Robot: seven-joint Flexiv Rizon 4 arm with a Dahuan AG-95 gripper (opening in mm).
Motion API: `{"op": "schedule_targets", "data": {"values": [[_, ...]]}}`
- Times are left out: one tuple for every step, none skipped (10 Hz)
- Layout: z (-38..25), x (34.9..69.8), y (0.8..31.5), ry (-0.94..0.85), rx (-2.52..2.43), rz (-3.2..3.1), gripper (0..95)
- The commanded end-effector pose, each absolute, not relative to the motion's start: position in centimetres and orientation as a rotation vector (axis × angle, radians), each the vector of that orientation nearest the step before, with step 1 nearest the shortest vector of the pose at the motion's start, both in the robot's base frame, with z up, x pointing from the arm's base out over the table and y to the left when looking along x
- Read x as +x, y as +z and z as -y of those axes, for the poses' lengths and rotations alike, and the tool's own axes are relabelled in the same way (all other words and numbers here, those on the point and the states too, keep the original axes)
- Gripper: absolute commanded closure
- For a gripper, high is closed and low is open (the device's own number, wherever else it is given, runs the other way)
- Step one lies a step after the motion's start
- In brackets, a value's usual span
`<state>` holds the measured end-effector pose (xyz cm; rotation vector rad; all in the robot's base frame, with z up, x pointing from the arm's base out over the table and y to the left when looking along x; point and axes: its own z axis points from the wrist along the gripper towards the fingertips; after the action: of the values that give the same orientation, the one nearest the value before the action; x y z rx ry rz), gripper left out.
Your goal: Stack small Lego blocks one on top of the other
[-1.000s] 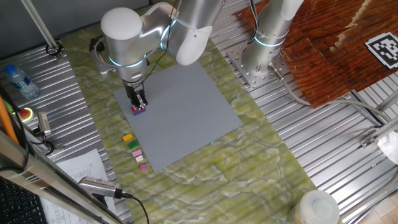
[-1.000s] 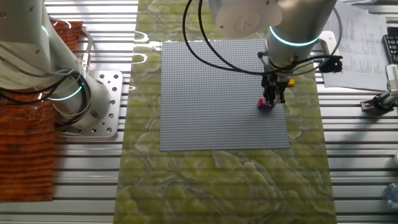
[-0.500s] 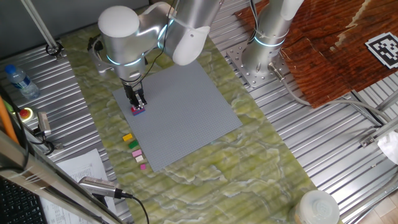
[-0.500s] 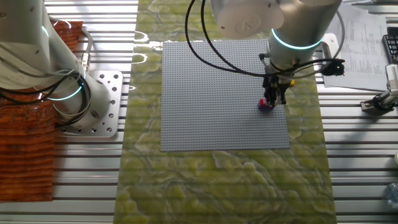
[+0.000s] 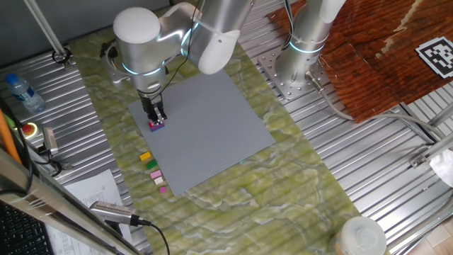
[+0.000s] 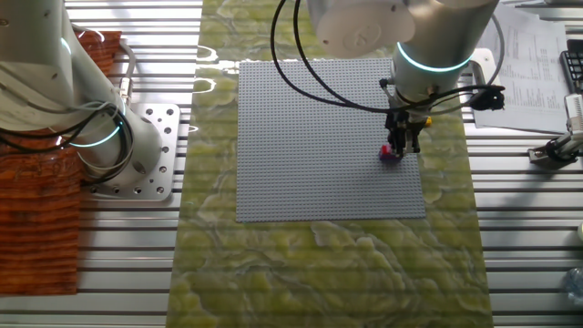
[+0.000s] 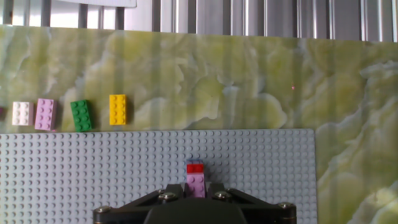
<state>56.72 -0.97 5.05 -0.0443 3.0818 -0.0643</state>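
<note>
My gripper point(image 5: 156, 117) stands upright over the left part of the grey baseplate point(image 5: 212, 127), and is also in the other fixed view point(image 6: 399, 146). In the hand view the gripper point(image 7: 196, 190) is shut on a pink brick point(image 7: 196, 183), its jaws tight against the brick's sides. A red brick point(image 7: 195, 168) shows just beyond it, on top of a blue brick. Both show as a small red-pink cluster point(image 6: 388, 153) at the fingertips. Loose yellow point(image 7: 118, 109), green point(image 7: 81, 116), pink point(image 7: 45, 114) and white point(image 7: 21, 113) bricks lie in a row on the green mat beside the plate.
A second arm's base point(image 5: 304, 42) stands at the plate's far side, next to a red-brown cloth point(image 5: 382, 57). A water bottle point(image 5: 21, 92), a red button point(image 5: 29, 129) and papers point(image 6: 528, 46) lie on the ribbed metal table around the mat.
</note>
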Motion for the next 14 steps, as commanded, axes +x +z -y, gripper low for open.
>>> {"op": "schedule_targets", "data": {"values": [[1.0,56.9,2.8,-0.064,-0.043,-3.085,95.0],[1.0,56.9,2.8,-0.065,-0.034,-3.082,95.0],[1.0,56.9,2.8,-0.066,-0.033,-3.084,95.0],[1.0,56.9,3.0,-0.067,-0.032,-3.085,95.0],[0.9,56.8,3.2,-0.069,-0.036,-3.084,95.0],[0.9,56.7,3.4,-0.075,-0.039,-3.084,76.0],[0.9,56.7,3.5,-0.08,-0.04,-3.082,76.0],[0.9,56.7,3.5,-0.08,-0.043,-3.077,76.0],[0.9,56.7,3.5,-0.08,-0.043,-3.077,57.0],[0.8,56.7,3.6,-0.08,-0.046,-3.075,57.0],[0.7,56.7,3.9,-0.078,-0.045,-3.073,57.0],[0.6,56.6,4.2,-0.077,-0.045,-3.074,57.0],[0.4,56.6,4.5,-0.077,-0.042,-3.076,57.0],[0.0,56.2,5.7,-0.067,-0.037,-3.075,57.0]]}}
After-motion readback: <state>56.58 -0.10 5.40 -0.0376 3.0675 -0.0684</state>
